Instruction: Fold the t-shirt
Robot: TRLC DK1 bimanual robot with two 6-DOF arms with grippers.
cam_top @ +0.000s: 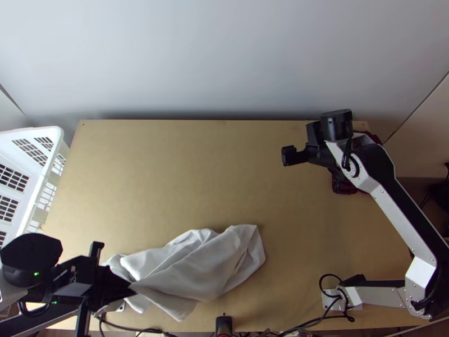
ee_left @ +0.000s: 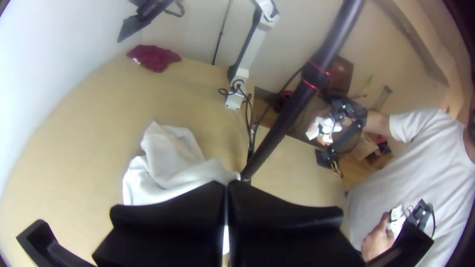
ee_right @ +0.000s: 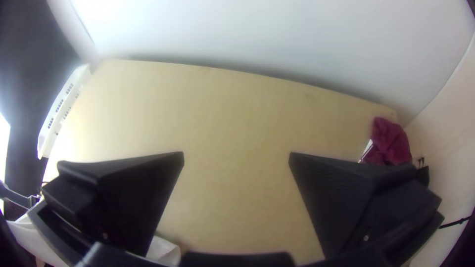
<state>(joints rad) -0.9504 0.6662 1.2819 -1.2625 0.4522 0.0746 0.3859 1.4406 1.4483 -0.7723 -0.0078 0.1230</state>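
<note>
In the top view, my flat-fingered black left gripper (cam_top: 133, 290) pinches the bunched white cloth t-shirt (cam_top: 199, 272), its long axis toward two o'clock.

- light wooden table (ee_right: 237, 113), pale wall (ee_right: 277, 39) past its far edge, taken as twelve o'clock
- nine o'clock: white basket (ee_right: 63, 108)
- two o'clock: maroon cloth (ee_right: 391, 146), bunched
- seven o'clock: part of white t-shirt (ee_right: 166, 250)
- right gripper (cam_top: 320, 153) over the table, black fingers (ee_right: 133, 198) wide apart
</note>
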